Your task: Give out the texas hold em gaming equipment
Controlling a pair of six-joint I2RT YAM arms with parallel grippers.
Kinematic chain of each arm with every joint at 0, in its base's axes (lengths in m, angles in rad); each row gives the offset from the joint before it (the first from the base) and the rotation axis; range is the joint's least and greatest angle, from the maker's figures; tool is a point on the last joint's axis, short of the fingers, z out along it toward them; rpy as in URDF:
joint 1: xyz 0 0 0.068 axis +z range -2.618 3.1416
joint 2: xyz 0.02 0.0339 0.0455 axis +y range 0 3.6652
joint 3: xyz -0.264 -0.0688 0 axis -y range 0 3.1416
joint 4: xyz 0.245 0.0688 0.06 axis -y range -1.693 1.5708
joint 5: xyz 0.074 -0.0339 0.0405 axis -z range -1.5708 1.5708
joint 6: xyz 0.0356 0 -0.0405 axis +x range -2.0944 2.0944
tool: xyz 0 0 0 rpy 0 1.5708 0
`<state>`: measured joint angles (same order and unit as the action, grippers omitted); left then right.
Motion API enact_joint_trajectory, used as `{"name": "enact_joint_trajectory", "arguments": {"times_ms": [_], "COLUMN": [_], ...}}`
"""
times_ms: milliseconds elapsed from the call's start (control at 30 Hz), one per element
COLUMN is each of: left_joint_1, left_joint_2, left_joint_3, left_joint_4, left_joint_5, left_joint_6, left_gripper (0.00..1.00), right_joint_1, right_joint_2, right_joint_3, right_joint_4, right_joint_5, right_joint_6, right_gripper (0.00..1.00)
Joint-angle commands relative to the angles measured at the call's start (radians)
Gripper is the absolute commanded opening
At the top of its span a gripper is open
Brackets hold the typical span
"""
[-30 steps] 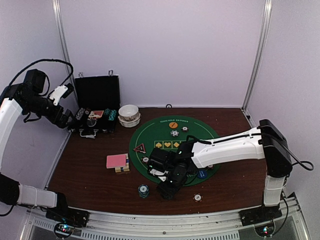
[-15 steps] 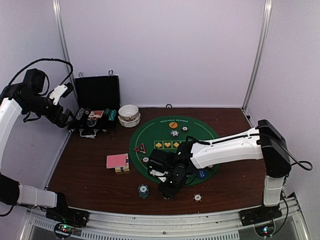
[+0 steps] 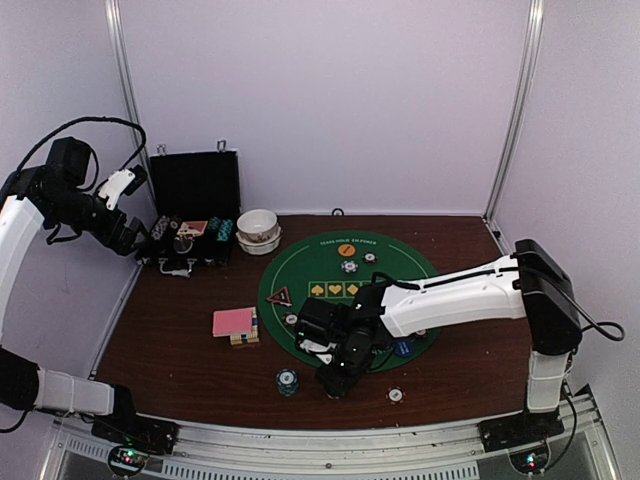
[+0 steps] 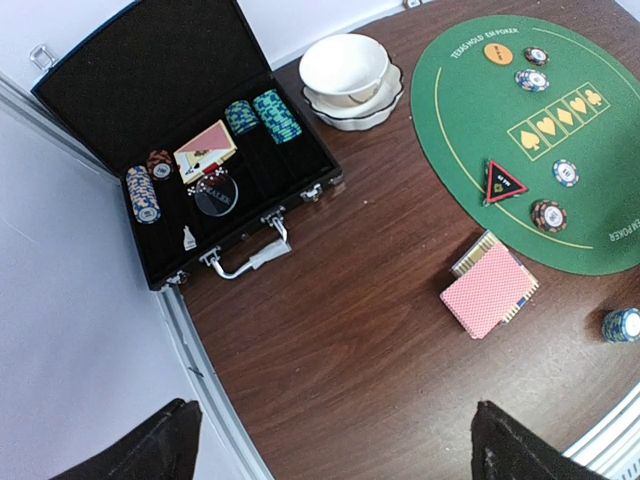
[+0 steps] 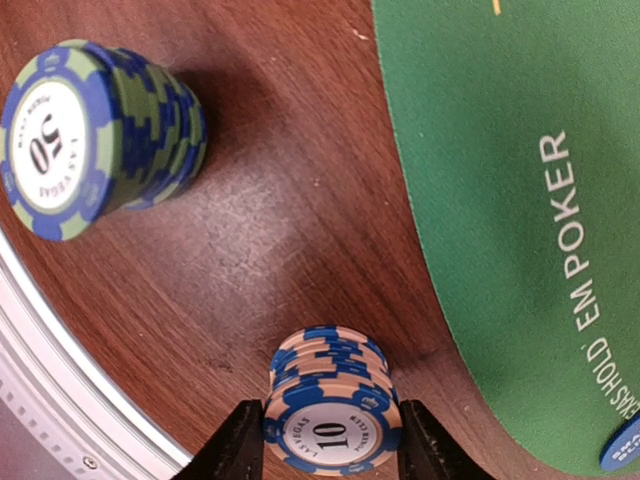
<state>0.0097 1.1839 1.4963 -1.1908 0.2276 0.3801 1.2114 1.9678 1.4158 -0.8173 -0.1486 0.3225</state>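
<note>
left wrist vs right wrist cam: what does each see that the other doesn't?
Left wrist only: open black case, white bowls, pink card deck, red-triangle marker. Right wrist only: peach "10" chip stack clamped in the right end effector, plus the "50" printed on the teal chip stack. Both: that teal chip stack, green mat, wood table.

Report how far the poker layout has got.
Done: orange button, red-triangle marker and several chips sit on the mat; pink cards lie beside it. In hand: the right tool grips a stack of chips marked 10 on the wood by the mat's edge. Left: more chips and another deck lie in the black case; the left tool hangs open.
</note>
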Motion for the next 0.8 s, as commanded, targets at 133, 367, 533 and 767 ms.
{"name": "enact_joint_trajectory", "arguments": {"times_ms": [133,367,533,767], "left_joint_1": [0.007,0.008,0.007,0.007], "left_joint_2": [-0.007,-0.005,-0.007,-0.009], "left_joint_3": [0.028,0.028,0.027,0.025], "left_joint_4": [0.002,0.002,0.001,0.002], "left_joint_5": [0.008,0.006,0.009,0.010], "left_joint_6": [0.013,0.011,0.009,0.008], "left_gripper": [0.98,0.97,0.97,0.97], "right_joint_1": [0.004,0.005,0.004,0.007], "right_joint_2": [0.023,0.011,-0.009,-0.021], "right_joint_3": [0.020,0.022,0.030,0.045], "right_joint_4": [-0.011,-0.012,-0.026,-0.048], "right_joint_5": [0.016,0.021,0.021,0.026], "right_joint_6": [0.006,0.008,0.008,0.008], "right_gripper": [0.49,0.36,0.34,0.22]}}
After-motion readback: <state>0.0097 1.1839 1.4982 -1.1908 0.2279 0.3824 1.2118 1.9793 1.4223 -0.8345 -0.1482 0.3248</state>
